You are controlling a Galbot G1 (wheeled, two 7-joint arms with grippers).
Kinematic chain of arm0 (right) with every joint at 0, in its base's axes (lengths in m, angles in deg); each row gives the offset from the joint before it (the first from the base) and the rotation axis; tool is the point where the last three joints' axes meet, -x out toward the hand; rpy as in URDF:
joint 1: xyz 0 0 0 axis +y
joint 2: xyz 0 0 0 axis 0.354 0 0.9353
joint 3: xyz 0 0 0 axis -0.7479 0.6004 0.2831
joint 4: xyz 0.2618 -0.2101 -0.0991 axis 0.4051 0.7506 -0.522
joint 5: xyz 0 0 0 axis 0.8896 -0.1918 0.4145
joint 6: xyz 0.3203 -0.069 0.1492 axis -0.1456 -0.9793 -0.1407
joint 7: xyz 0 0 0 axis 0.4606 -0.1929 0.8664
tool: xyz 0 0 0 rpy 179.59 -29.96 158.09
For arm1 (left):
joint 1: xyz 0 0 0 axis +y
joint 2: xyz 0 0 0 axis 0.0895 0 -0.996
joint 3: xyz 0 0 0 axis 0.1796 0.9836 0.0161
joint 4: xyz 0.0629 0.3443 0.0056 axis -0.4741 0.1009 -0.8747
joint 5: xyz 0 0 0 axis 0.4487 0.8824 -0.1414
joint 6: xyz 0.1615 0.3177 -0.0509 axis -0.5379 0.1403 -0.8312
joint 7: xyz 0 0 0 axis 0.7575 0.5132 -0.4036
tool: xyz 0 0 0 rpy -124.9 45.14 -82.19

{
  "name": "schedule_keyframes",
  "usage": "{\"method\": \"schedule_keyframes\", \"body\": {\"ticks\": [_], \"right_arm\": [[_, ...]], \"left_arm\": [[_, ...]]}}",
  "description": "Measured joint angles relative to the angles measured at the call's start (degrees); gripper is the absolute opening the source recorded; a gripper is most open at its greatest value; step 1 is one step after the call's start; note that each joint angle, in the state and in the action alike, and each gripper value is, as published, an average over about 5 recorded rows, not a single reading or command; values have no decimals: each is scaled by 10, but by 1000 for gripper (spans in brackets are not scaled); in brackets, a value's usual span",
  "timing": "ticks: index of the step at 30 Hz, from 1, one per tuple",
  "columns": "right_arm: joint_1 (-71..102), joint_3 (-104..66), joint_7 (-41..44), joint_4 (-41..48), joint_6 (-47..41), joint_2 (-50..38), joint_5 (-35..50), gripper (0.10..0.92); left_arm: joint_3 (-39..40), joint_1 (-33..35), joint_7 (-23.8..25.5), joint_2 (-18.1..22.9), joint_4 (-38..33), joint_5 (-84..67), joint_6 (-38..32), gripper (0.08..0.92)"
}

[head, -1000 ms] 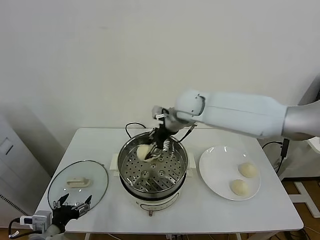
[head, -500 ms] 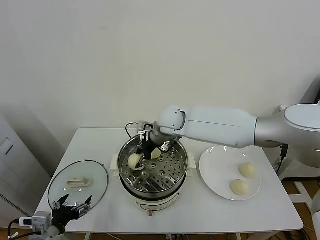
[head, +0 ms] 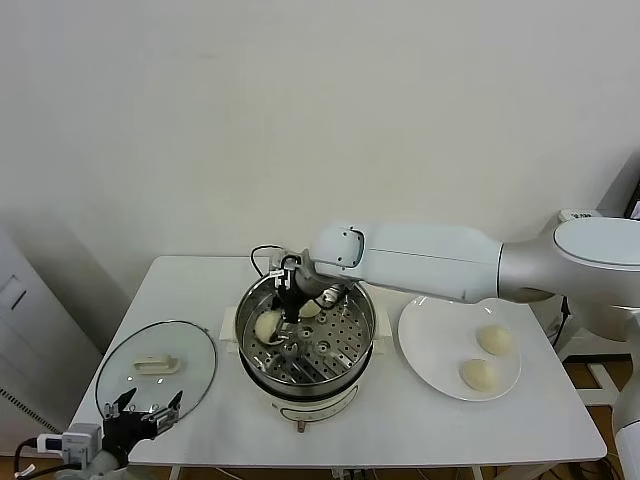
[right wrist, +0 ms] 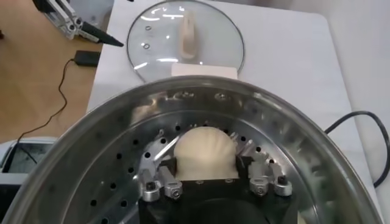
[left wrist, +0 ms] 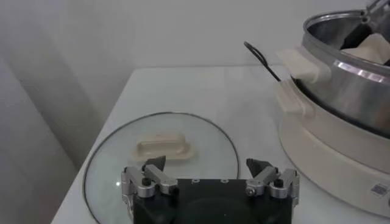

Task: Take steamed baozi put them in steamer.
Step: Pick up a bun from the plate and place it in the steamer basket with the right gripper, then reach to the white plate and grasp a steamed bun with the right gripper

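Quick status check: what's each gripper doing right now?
Left gripper: open, empty, hovering over the glass lid.
Right gripper: opening to let go of a baozi, down inside the steamer over the perforated tray.

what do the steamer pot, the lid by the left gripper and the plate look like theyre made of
Steamer: polished metal, likely stainless steel, mirror reflections on its wall, on a matte white base that looks plastic. Lid: clear glass, the table shows through, with a cream handle, probably plastic. Plate: glossy white, ceramic or melamine; cannot tell which.
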Motion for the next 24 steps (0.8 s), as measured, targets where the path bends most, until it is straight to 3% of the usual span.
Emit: {"method": "schedule_keyframes", "body": {"ticks": [9,24], "right_arm": [[-57,2,76,-18,17,-56,-42,823],[-138,48,266,-37,118,-246,-198,823]], "left_arm": [[-1,0,0,-1,-3,0,0,823],[0,0,0,-6,-8,-2,-3,823]]}}
